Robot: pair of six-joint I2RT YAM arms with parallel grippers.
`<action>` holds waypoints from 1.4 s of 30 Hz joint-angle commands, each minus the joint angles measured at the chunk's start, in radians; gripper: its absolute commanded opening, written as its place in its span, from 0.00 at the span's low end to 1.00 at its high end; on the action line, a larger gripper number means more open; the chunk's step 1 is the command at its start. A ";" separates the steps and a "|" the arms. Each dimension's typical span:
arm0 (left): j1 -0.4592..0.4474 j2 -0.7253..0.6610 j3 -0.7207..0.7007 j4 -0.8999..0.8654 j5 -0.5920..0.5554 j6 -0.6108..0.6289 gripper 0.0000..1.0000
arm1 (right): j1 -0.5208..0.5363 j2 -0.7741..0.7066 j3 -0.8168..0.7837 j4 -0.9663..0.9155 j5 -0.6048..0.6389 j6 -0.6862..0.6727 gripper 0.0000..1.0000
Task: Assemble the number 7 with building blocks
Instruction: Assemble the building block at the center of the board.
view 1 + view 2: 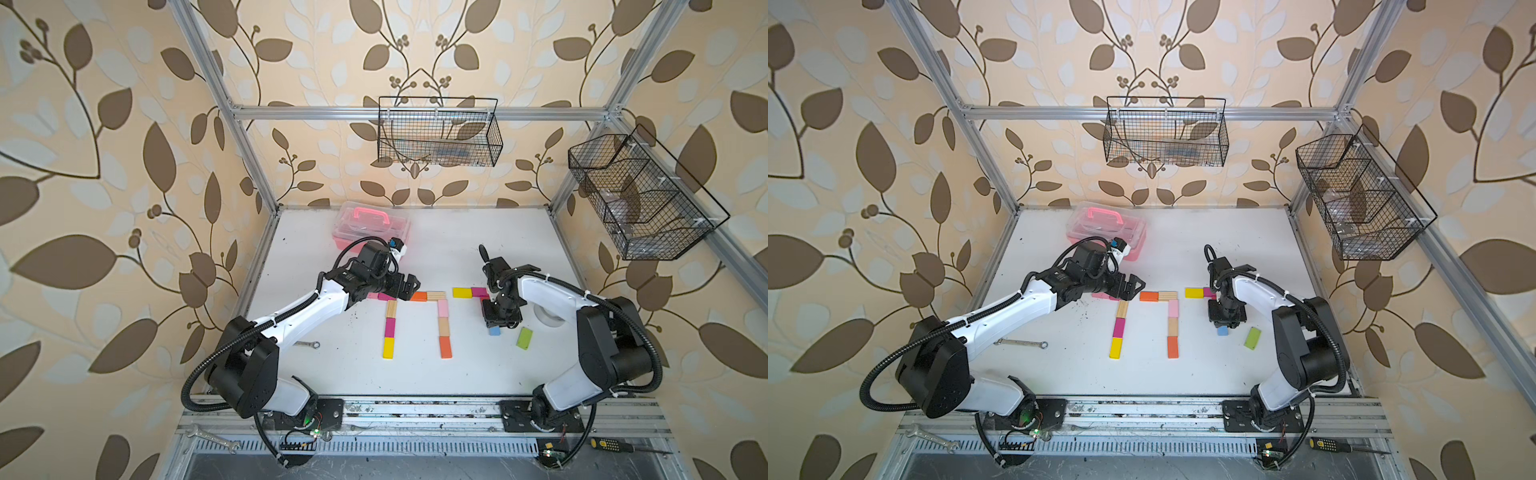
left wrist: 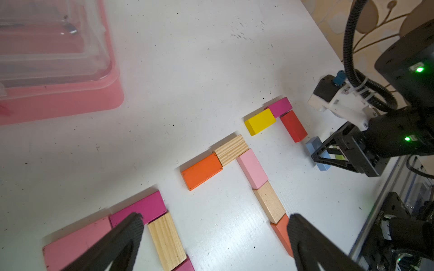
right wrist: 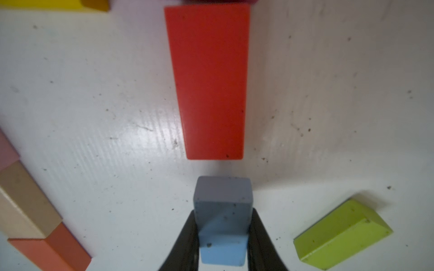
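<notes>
- Three 7-shaped figures lie side by side on the white table (image 1: 353, 374). The left figure (image 1: 390, 327) and the middle figure (image 1: 444, 327) each count five pieces.
- On the right, the number 7 (image 1: 463, 292) is incomplete. I see a yellow block (image 2: 259, 121) and a magenta block (image 2: 280, 106) forming the bar, and a red block (image 3: 209, 79) running nearward from the bar's right end.
- Right gripper (image 3: 224, 218): clamped on a blue block (image 3: 223, 199), in line with the red block and just short of its near end, a gap between them.
- I cannot tell whether the blue block rests on the table.
- Green block (image 1: 524, 337): lies loose, right of the blue block, apart from it.
- Left gripper (image 2: 215, 218): jaws spread wide, holding nothing, above the right end of the left figure's bar.
</notes>
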 commanded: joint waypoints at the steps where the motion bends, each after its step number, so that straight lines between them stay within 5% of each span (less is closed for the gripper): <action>1: -0.003 -0.039 0.030 -0.004 -0.004 0.015 0.99 | 0.003 0.029 0.008 -0.022 -0.013 -0.043 0.18; 34: -0.002 -0.029 0.039 -0.011 -0.006 0.026 0.99 | -0.011 0.087 -0.022 0.025 -0.067 -0.038 0.20; 42: -0.003 -0.034 0.039 -0.014 -0.009 0.031 0.99 | -0.013 0.091 -0.018 0.020 -0.064 -0.032 0.49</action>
